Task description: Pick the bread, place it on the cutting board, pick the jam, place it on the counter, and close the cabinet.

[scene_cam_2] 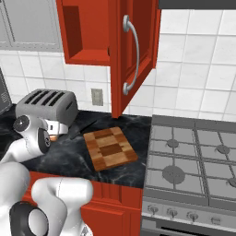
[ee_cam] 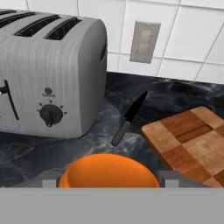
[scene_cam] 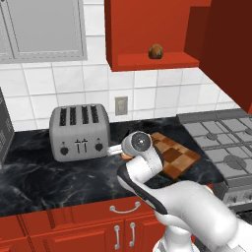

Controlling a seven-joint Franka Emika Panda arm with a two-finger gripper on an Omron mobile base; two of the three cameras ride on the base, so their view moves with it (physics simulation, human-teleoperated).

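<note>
The jam [ee_cam: 108, 170], a smooth, glossy orange jar with a rounded top, sits clenched between the tool's [ee_cam: 109, 179] two grey fingers [ee_cam: 50, 180], one on each side of it, low over the table [ee_cam: 52, 155], a black marble-look worktop veined in white. Just ahead of the tool a small knife [ee_cam: 130, 117] with a black blade and a grey handle lies flat on the marble. To the tool's right is the cutting board [ee_cam: 192, 142], a rectangular wooden slab checkered in light and dark brown squares; to its left stands a brushed silver four-slot toaster [ee_cam: 48, 72] with a round black knob. In the left base view the white arm [scene_cam: 147, 172] reaches forward from the lower right, bent at the elbow, with the wrist held low and level between toaster and board. High above the tool, the bread [scene_cam: 155, 51], a round mottled brown ball, rests on the shelf of the red cabinet [scene_cam: 147, 34], whose flat door [scene_cam_2: 136, 55] with a curved silver handle stands open.
</note>
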